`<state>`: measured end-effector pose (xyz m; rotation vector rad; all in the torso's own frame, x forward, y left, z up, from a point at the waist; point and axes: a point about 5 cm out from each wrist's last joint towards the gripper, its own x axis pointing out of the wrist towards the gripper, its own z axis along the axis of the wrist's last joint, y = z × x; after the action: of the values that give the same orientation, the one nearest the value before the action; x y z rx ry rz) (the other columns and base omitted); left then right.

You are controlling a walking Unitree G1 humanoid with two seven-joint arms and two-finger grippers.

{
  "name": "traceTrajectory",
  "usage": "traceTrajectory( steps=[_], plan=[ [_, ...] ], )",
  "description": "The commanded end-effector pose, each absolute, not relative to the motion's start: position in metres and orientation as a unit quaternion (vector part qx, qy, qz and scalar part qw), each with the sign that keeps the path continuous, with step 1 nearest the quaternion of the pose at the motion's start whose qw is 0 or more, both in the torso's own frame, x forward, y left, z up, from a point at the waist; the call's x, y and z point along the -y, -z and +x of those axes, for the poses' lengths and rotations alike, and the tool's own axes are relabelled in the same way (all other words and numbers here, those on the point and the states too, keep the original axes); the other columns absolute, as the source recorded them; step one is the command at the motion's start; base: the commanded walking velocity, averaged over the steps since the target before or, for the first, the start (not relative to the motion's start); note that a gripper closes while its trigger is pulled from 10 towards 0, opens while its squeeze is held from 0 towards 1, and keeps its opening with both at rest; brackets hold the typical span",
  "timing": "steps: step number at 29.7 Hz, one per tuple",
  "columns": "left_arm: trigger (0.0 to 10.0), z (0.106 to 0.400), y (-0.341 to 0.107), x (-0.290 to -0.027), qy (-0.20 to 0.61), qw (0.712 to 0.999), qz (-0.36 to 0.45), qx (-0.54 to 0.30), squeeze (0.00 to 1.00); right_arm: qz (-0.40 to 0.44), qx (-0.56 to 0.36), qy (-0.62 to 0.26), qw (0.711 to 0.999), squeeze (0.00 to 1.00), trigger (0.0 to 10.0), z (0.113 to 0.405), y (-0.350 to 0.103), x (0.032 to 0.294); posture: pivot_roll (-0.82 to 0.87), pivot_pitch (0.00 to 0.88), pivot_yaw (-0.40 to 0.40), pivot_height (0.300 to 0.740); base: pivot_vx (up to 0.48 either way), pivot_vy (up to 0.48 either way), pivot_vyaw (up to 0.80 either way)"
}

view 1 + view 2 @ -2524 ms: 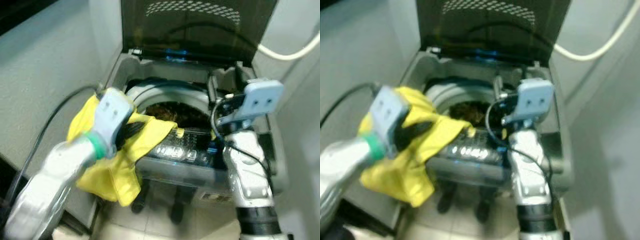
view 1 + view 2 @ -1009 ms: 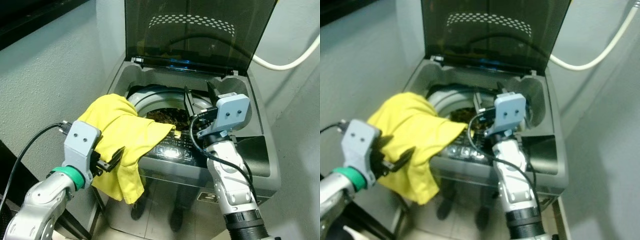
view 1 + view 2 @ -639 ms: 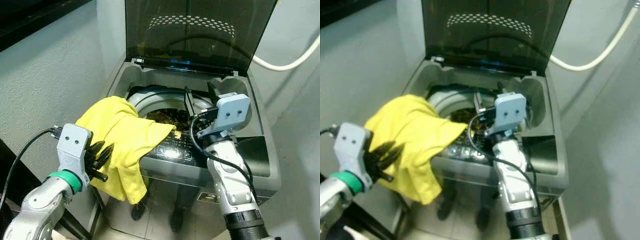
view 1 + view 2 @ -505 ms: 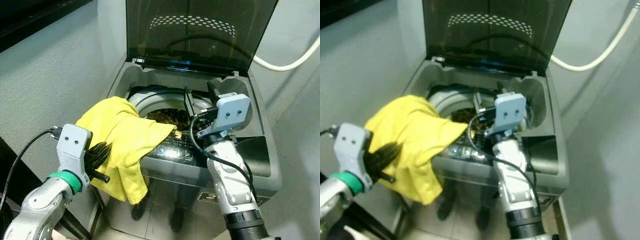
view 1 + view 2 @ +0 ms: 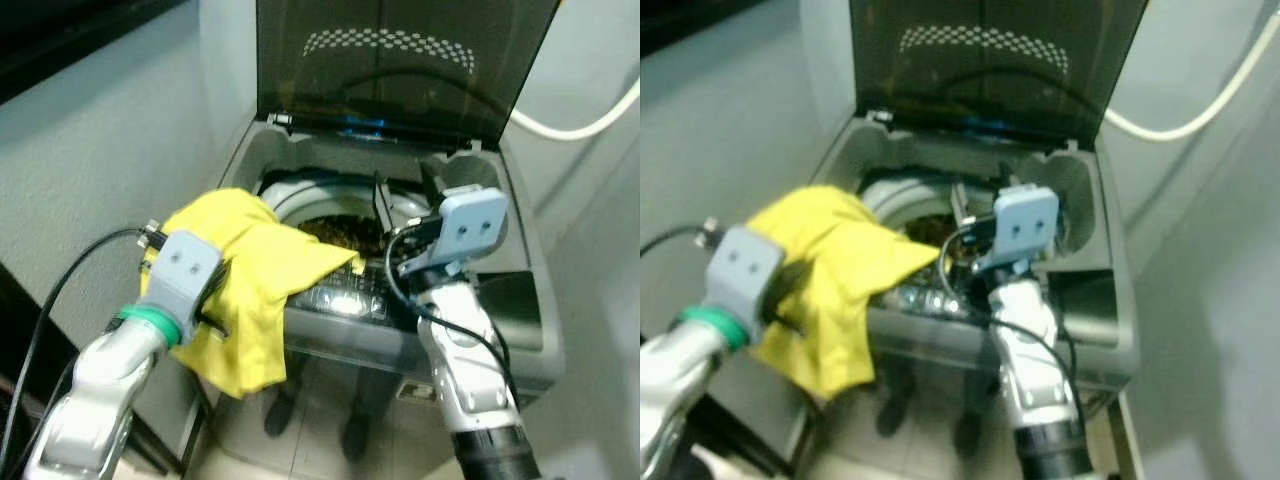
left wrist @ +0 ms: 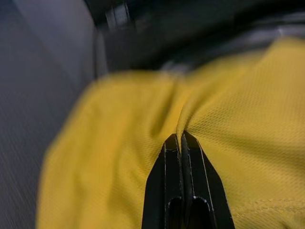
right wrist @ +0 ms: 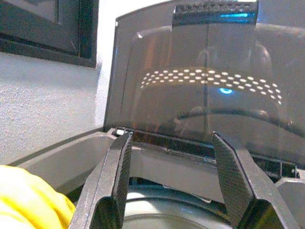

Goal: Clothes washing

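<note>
The yellow garment [image 5: 255, 275] hangs over the washing machine [image 5: 520, 320] rim, not yet inside. The left gripper [image 6: 181, 138] pinches it closed; the right gripper [image 7: 169, 179] waits with fingers apart.

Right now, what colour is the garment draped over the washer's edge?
Bright yellow garment, clearest in the left eye view.

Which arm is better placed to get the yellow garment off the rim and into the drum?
Left. The left hand is shut on the yellow garment draped over the washer's rim. The right hand hovers open over the drum, holding nothing.
</note>
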<state>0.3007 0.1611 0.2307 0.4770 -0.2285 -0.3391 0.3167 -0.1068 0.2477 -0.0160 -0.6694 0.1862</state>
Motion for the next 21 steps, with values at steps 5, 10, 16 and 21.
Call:
traceTrajectory(
  steps=[5, 10, 16, 21],
  plan=[
    [10.0, 0.334, -0.276, -0.132, 0.173, 0.913, 0.287, 0.232, 0.0, -0.008, 0.326, -0.092, 0.941, 0.0, 10.0, 0.315, -0.248, 0.105, 0.04, 0.124, 0.029, 0.74, 0.0, 0.0, 0.0],
    [10.0, 0.374, -0.34, -0.099, 0.177, 0.853, 0.364, 0.33, 0.0, -0.017, 0.332, -0.089, 0.939, 0.0, 10.0, 0.309, -0.252, 0.106, -0.03, 0.156, 0.047, 0.74, 0.0, 0.0, 0.0],
    [10.0, 0.377, -0.374, -0.087, 0.166, 0.835, 0.369, 0.373, 0.0, -0.026, 0.337, -0.073, 0.938, 0.0, 10.0, 0.304, -0.254, 0.113, -0.07, 0.171, 0.067, 0.74, 0.0, 0.0, 0.0],
    [10.0, 0.375, -0.393, -0.067, 0.211, 0.837, 0.323, 0.387, 0.0, -0.048, 0.362, -0.023, 0.931, 0.0, 10.0, 0.296, -0.265, 0.129, -0.13, 0.199, 0.1, 0.74, 0.0, 0.0, 0.0]
  ],
)
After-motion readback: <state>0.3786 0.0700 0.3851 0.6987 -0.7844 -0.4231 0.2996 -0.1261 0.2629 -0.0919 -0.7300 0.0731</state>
